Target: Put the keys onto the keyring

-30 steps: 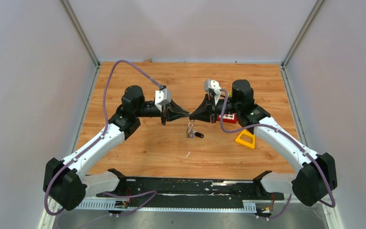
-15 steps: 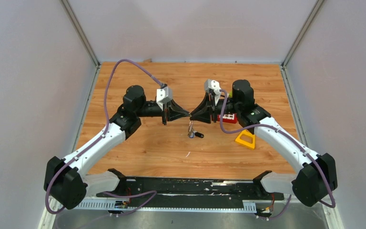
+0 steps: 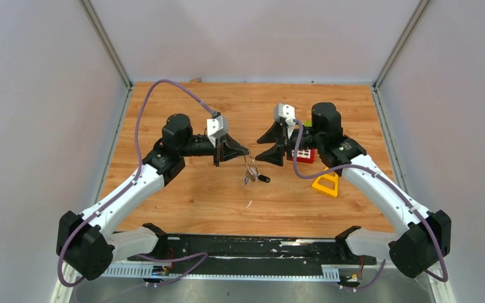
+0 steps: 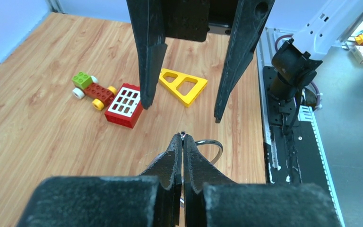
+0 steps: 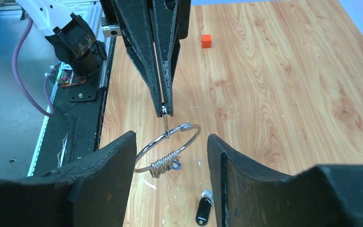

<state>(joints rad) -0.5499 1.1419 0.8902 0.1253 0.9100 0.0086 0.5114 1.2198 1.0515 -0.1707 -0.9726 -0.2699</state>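
one pair of jaws is parting: the right gripper is releasing the keyring, the left gripper is pinching it alone, black-headed key apparently lying unthreaded.

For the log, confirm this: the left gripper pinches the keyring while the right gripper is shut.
Wrong on one point: the right gripper is open, as the right wrist view shows. The left gripper does pinch the keyring.

L jaws clamp keyring (R jaws apart).

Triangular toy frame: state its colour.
The triangular toy frame is yellow; the left wrist view shows it best.
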